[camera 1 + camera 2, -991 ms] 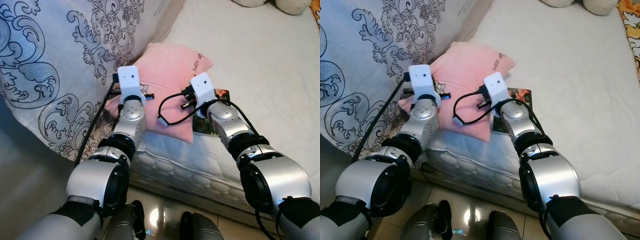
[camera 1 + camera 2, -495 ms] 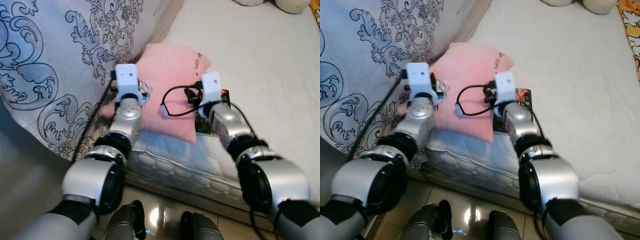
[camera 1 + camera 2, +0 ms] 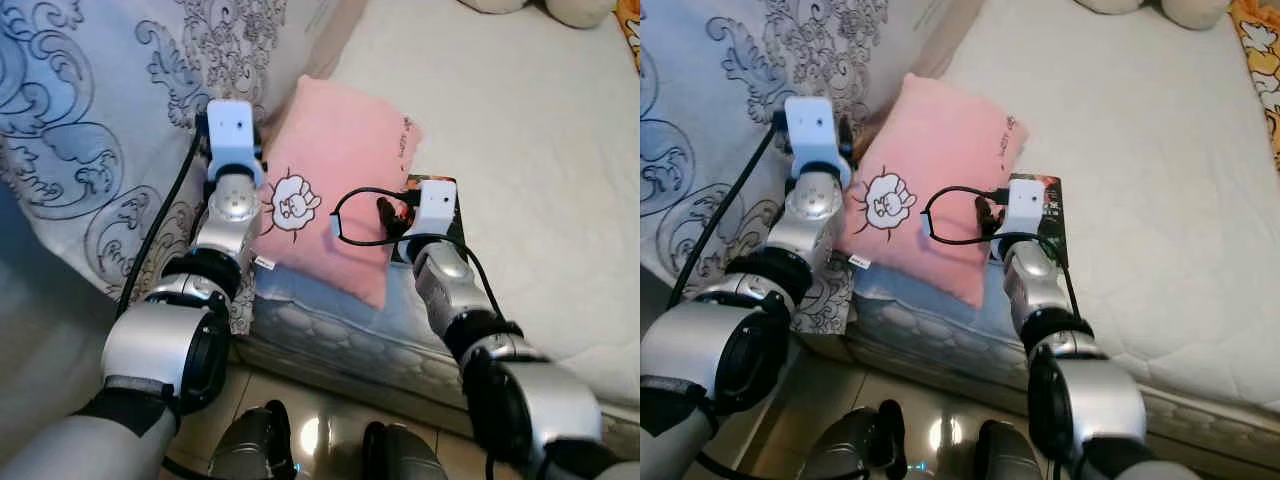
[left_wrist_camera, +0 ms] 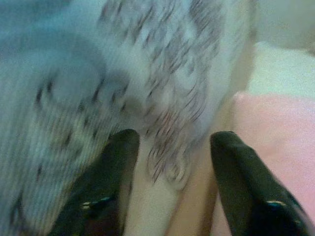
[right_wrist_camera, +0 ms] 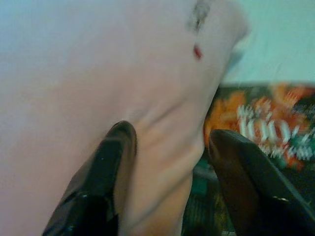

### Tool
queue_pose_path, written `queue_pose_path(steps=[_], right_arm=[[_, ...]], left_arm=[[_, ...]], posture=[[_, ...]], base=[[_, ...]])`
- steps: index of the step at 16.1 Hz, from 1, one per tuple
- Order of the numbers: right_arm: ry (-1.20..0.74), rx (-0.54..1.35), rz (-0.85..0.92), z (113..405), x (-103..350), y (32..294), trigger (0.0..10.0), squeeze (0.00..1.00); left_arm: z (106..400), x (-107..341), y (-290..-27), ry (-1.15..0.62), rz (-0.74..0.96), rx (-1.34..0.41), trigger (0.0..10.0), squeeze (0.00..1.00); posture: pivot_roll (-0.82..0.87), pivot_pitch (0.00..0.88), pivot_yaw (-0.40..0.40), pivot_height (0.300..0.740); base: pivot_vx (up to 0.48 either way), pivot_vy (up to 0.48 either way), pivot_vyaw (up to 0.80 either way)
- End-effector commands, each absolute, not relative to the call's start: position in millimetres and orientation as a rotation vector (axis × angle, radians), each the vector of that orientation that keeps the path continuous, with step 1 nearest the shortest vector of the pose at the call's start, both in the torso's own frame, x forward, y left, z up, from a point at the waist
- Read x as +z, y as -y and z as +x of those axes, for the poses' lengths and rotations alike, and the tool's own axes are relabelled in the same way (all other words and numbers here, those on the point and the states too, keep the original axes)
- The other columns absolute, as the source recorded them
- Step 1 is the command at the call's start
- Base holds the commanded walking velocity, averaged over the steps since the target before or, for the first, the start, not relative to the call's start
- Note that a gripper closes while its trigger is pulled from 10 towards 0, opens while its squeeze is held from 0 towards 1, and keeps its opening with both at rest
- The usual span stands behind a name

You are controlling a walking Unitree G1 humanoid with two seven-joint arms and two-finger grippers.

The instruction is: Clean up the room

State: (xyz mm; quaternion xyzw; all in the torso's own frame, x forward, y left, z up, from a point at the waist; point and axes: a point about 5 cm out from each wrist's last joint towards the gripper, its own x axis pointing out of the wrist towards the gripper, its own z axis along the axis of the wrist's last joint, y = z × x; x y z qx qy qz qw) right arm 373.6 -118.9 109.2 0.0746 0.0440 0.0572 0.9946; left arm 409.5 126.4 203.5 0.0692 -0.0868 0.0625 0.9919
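A pink pillow (image 3: pixel 335 180) with a small white cartoon print is lying on the near left corner of the white mattress (image 3: pixel 530 150), its near edge hanging slightly over the mattress side. To its left, a grey-blue duvet with a dark scroll pattern (image 3: pixel 90 120) is draping down towards the floor. Just right of the pillow, a colourful printed book (image 3: pixel 1052 215) is lying flat on the mattress, partly tucked under the pillow's right edge.

The left gripper (image 4: pixel 172 147) is reaching between the duvet and the pillow's left edge; its two black fingers (image 4: pixel 115 162) are standing spread apart with nothing between them, duvet fabric showing in the gap. The right gripper (image 5: pixel 167 147) is pressing at the pillow's near right edge; its fingers (image 5: pixel 118 152) are also spread wide, one lying against the pink fabric, the other over the book, and they are not closing on either.
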Motion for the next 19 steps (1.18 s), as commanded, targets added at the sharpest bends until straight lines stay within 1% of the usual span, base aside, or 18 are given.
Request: queue_pose_path(steps=[1, 3, 4, 6, 7, 8, 9, 10, 11, 13, 15, 16, 17, 18, 19], right_arm=[[0.003, 0.075, 0.139, 371.7, 117.4, 120.6, 10.0, 1.0], [0.158, 0.029, 0.076, 357.8, 131.1, 124.7, 10.0, 1.0], [0.241, -0.003, 0.043, 335.1, 136.7, 133.2, 10.0, 1.0], [0.277, -0.028, 0.014, 317.4, 137.6, 140.6, 10.0, 1.0], [0.246, -0.103, -0.015, 287.6, 122.1, 158.5, 10.0, 1.0], [0.182, -0.188, -0.038, 258.0, 103.1, 177.3, 10.0, 1.0], [0.161, -0.21, -0.044, 250.7, 98.3, 181.8, 10.0, 1.0], [0.105, -0.239, -0.062, 235.2, 87.8, 189.7, 10.0, 1.0], [0.067, -0.246, -0.076, 221.5, 83.8, 193.2, 10.0, 1.0], [0.034, -0.267, -0.062, 220.9, 80.9, 199.0, 10.0, 1.0], [-0.01, -0.248, 0.017, 222.0, 75.0, 200.4, 10.0, 1.0], [-0.064, -0.199, 0.042, 215.8, 66.2, 197.0, 10.0, 1.0], [-0.097, -0.171, 0.029, 210.2, 61.5, 196.7, 10.0, 1.0], [-0.124, -0.173, 0.01, 206.2, 58.1, 199.3, 10.0, 0.31], [-0.134, -0.21, 0.016, 212.1, 56.1, 201.5, 10.0, 0.0]], left_arm=[[410.6, 220.2, -116.8, 0.256, 0.161, 0.047, 10.0, 1.0], [405.7, 214.0, -113.6, 0.275, 0.144, -0.04, 10.0, 1.0], [396.2, 192.4, -110.9, 0.221, 0.109, -0.139, 10.0, 1.0], [387.1, 175.6, -108.1, 0.177, 0.086, -0.212, 10.0, 1.0], [368.5, 151.3, -111.6, 0.128, 0.105, -0.28, 10.0, 1.0], [352.7, 134.4, -119.0, 0.084, 0.12, -0.308, 10.0, 1.0], [349.7, 131.5, -121.4, 0.075, 0.121, -0.309, 10.0, 1.0], [343.7, 126.3, -128.0, 0.058, 0.107, -0.31, 10.0, 1.0], [337.3, 124.9, -136.2, 0.043, 0.049, -0.294, 10.0, 0.0], [336.9, 125.6, -138.4, 0.042, 0.005, -0.274, 10.0, 0.0], [329.0, 120.8, -138.0, 0.066, 0.039, -0.301, 10.0, 0.0], [320.7, 111.1, -141.1, 0.031, 0.038, -0.299, 10.0, 1.0], [315.2, 105.2, -139.6, -0.007, 0.016, -0.317, 10.0, 1.0], [312.0, 103.3, -137.3, -0.026, 0.01, -0.324, 10.0, 1.0], [316.6, 105.3, -134.7, -0.016, 0.003, -0.329, 10.0, 0.25]], posture=[[-0.02, 0.075, -0.026, 0.719], [-0.02, 0.043, -0.012, 0.719], [-0.04, 0.014, 0.008, 0.719], [-0.03, 0.006, 0.018, 0.719], [-0.04, 0.0, 0.03, 0.719], [-0.03, 0.0, 0.035, 0.719], [-0.03, 0.0, 0.035, 0.719], [-0.03, 0.0, 0.03, 0.719], [-0.04, 0.0, 0.032, 0.719], [-0.05, 0.0, 0.027, 0.719], [-0.05, 0.0, 0.026, 0.719], [-0.05, 0.0, 0.031, 0.719], [-0.05, 0.0, 0.042, 0.719], [-0.05, 0.0, 0.05, 0.719], [-0.05, 0.0, 0.061, 0.719]], base=[[0.0, 0.0, 0.0], [0.0, 0.0, 0.0], [0.0, 0.0, 0.0], [0.0, 0.0, 0.0], [0.0, 0.0, 0.0], [0.0, 0.0, 0.0], [0.0, 0.0, 0.0], [0.0, 0.0, 0.0], [0.0, 0.0, 0.0], [0.0, 0.0, 0.0], [0.0, 0.0, 0.0], [0.0, 0.0, 0.0], [0.0, 0.0, 0.0], [0.0, 0.0, 0.0], [0.0, -0.469, 0.0]])
